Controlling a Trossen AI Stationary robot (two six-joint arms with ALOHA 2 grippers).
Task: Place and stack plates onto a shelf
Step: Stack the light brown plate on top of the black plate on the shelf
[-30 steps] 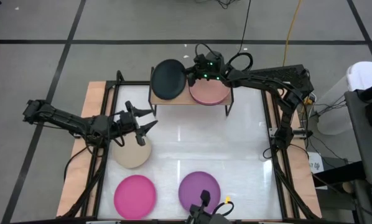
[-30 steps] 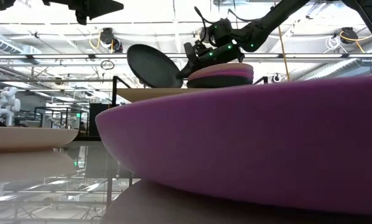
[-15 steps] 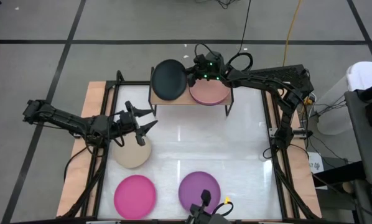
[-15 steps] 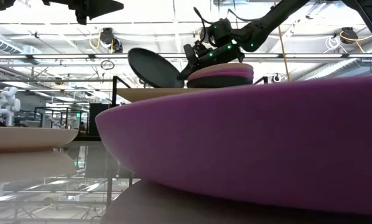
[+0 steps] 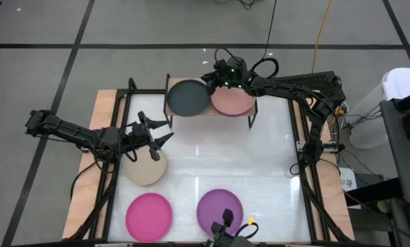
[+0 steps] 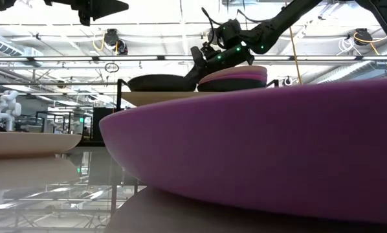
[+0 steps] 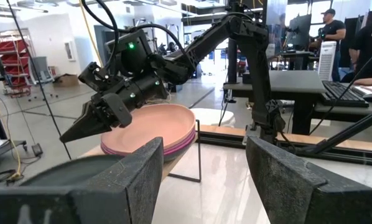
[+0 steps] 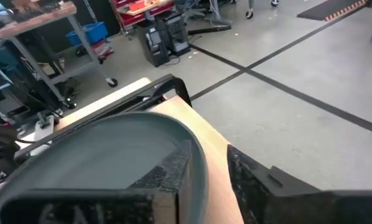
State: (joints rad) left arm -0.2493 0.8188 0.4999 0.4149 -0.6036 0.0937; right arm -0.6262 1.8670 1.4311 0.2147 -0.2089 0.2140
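A dark grey plate [image 5: 188, 97] lies flat on the left half of the wooden shelf [image 5: 206, 114]. It also shows in the right wrist view [image 8: 111, 162]. Beside it on the shelf's right half sits a stack topped by a peach plate [image 5: 231, 101]. My right gripper [image 5: 206, 82] is over the dark plate's right rim, open, with one finger [image 8: 167, 168] above the plate's inside and the other finger [image 8: 260, 180] outside it. My left gripper [image 5: 165, 132] hovers open above the beige plate [image 5: 147, 168]. A magenta plate [image 5: 149, 214] and a purple plate [image 5: 219, 208] lie near the table's near edge. My right gripper straddles the dark plate's right rim [image 8: 201, 165], slanting down from the right. Bare shelf wood [image 8: 218, 158] shows between the rim and the outer finger. Whether the inner finger touches the plate, I cannot tell.
The shelf stands at the table's far edge on thin black legs [image 5: 251, 121]. The white table middle [image 5: 219, 154] lies between the shelf and the near plates. Wooden side strips and black frame rails [image 5: 308, 171] run along both sides. People stand by desks beyond the table [image 7: 366, 43].
The dark plate was tilted up on its right rim at the right gripper, with its left side raised over the shelf. It has dropped and now lies flat on the shelf's left half. Both grippers have kept their places.
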